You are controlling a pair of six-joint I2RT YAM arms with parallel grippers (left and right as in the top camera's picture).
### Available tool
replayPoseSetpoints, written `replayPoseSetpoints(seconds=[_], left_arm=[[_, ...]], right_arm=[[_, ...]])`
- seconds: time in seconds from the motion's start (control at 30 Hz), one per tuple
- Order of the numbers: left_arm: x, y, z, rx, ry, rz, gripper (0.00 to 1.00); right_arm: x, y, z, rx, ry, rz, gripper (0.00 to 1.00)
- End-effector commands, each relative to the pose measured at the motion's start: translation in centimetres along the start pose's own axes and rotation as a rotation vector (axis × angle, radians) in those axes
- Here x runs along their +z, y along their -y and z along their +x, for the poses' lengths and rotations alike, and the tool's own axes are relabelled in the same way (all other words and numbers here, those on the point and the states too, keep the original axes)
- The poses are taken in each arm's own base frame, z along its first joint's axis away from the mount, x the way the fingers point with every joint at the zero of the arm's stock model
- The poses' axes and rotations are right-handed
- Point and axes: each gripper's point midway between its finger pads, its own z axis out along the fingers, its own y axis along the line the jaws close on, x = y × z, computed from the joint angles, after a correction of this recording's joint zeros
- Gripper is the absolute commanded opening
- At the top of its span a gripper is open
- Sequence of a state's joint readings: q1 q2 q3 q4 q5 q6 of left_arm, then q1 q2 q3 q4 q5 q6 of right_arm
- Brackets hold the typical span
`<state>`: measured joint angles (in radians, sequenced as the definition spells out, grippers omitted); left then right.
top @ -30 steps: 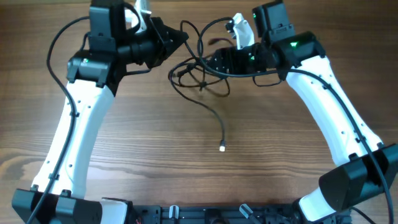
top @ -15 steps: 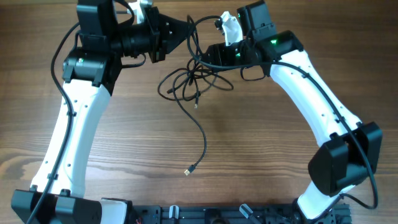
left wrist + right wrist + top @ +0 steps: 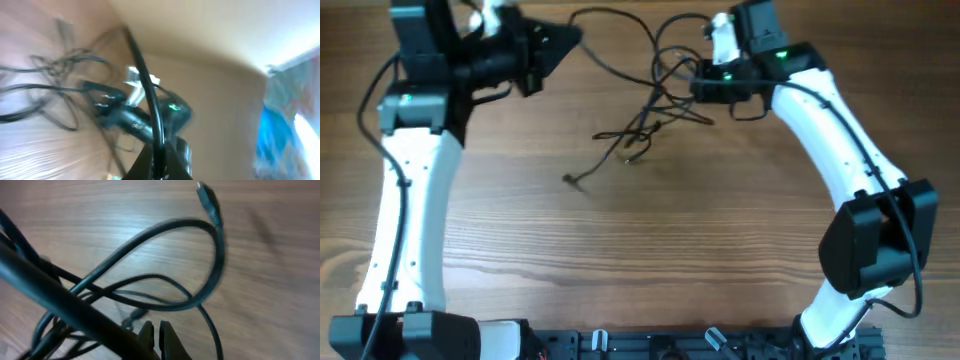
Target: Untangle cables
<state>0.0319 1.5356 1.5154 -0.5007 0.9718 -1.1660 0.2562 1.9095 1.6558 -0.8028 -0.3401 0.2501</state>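
1. Black cables hang as a loose knot in the upper middle of the overhead view, partly lifted off the wooden table, with one plug end trailing lower left onto the wood
2. Your left gripper, upper left, is clamped tight on one of the cables; its wrist view shows the cord running straight out from between the fingers
3. Your right gripper, upper right, has its fingers almost together and seems to pinch a strand at the knot's edge
4. Both holds sit well apart, which I judge is meant to stretch the line between them and open the loops
5. Watch the crossings beside the right gripper; they look likely to cinch under more pull
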Motion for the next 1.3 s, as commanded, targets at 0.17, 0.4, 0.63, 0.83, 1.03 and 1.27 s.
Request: replayPoseSetpoints(seconds=[0.17, 0.4, 0.63, 0.83, 1.03, 1.27], left_arm=[[-8.3, -12.5, -7.7, 0.085, 0.546, -0.682, 0.04], [-15.2, -15.1, -10.8, 0.069, 0.787, -0.914, 0.04], [-16.9, -15.5, -11.4, 0.037, 0.824, -0.922, 0.04], [-11.8, -13.5, -9.8, 0.167, 0.581, -0.749, 0.04], [-7.3, -11.5, -6.7, 0.237, 0.382, -0.603, 0.04], [-2.9, -10.5, -2.9, 0.310, 0.251, -0.577, 0.04]], right_arm=[[-7.3, 2.0, -0.6, 0.029, 0.071, 0.032, 0.04], [-17.9, 3.5, -2.0, 0.068, 0.303, 0.068, 0.04], [-24.8, 3.1, -1.4, 0.061, 0.457, 0.072, 0.04], [-22.7, 2.7, -1.3, 0.065, 0.393, 0.022, 0.04], [-19.8, 1.8, -1.3, 0.059, 0.314, -0.028, 0.04], [-14.7, -0.9, -0.3, 0.014, 0.180, -0.075, 0.04]])
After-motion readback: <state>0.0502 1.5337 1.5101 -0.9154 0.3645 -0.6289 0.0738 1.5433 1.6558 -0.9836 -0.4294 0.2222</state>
